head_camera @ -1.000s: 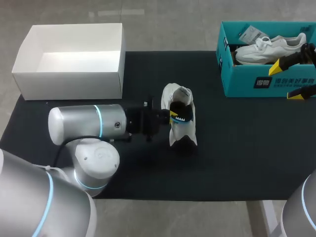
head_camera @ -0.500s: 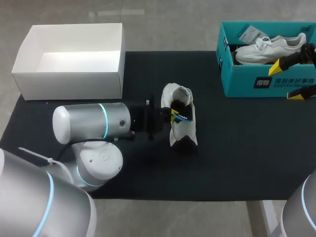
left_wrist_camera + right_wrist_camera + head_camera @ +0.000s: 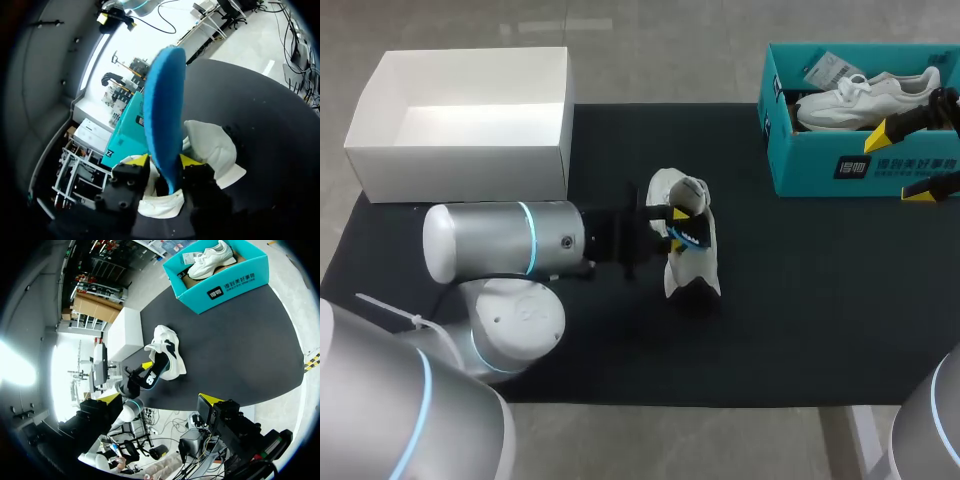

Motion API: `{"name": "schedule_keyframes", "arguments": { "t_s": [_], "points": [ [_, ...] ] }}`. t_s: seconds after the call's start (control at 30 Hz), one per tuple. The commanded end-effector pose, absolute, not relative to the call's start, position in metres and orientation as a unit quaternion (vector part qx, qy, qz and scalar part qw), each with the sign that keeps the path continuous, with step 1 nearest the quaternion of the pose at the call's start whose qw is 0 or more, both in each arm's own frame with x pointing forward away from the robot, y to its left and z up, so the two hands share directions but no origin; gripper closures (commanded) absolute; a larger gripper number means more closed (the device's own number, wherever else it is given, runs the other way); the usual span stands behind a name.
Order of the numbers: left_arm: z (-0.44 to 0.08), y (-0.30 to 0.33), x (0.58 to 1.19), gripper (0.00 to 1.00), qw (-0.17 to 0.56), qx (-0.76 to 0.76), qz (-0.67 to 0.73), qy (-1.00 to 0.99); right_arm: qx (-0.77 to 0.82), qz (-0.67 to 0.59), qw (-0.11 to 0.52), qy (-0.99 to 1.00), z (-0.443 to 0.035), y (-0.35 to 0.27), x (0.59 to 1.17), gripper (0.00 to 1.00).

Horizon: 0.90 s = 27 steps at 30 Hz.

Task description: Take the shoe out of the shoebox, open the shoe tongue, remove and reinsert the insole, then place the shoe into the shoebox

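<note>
A white and black shoe (image 3: 690, 255) (image 3: 167, 347) stands on the black mat near the middle. My left gripper (image 3: 675, 228) (image 3: 164, 162) is at its opening. The blue insole (image 3: 165, 110) (image 3: 696, 238) rises between the spread fingers and leans on one of them, with its lower end down in the shoe (image 3: 212, 150). The teal shoebox (image 3: 865, 165) (image 3: 225, 285) sits at the back right and holds a second white shoe (image 3: 865, 95). My right gripper (image 3: 908, 162) hangs open over the shoebox's front right, holding nothing.
An open white box (image 3: 460, 175) stands at the back left, at the mat's edge. My left arm's thick silver link (image 3: 500, 245) lies low across the mat's left half. The black mat (image 3: 800, 300) is bare in front of the shoebox.
My left gripper's fingers have spread apart around the insole; a second ago they were shut on it. The left arm has shifted slightly towards the shoe. The right arm has not moved.
</note>
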<state>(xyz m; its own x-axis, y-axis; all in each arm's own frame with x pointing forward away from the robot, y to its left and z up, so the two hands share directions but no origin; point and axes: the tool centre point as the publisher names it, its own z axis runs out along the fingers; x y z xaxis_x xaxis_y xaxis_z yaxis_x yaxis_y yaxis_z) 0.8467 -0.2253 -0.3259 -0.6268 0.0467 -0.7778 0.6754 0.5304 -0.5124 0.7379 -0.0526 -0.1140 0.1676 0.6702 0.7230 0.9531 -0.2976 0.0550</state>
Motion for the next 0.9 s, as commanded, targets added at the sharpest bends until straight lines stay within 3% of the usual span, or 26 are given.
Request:
{"name": "schedule_keyframes", "arguments": {
  "t_s": [0.03, 0.1, 0.9],
  "points": [
    [-0.323, -0.216, 0.84, 0.82, 0.362, 0.238, -0.441, 0.786, -0.735, -0.331, 0.213, -0.553, -0.114, -0.051, 0.739, 0.0],
    [-0.326, -0.217, 0.839, 1.0, 0.357, 0.241, -0.441, 0.787, -0.735, -0.331, 0.213, -0.553, -0.114, -0.051, 0.739, 0.0],
    [-0.353, -0.22, 0.853, 1.0, 0.363, 0.252, -0.408, 0.799, -0.735, -0.331, 0.213, -0.553, -0.114, -0.051, 0.739, 0.0]
  ]
}}
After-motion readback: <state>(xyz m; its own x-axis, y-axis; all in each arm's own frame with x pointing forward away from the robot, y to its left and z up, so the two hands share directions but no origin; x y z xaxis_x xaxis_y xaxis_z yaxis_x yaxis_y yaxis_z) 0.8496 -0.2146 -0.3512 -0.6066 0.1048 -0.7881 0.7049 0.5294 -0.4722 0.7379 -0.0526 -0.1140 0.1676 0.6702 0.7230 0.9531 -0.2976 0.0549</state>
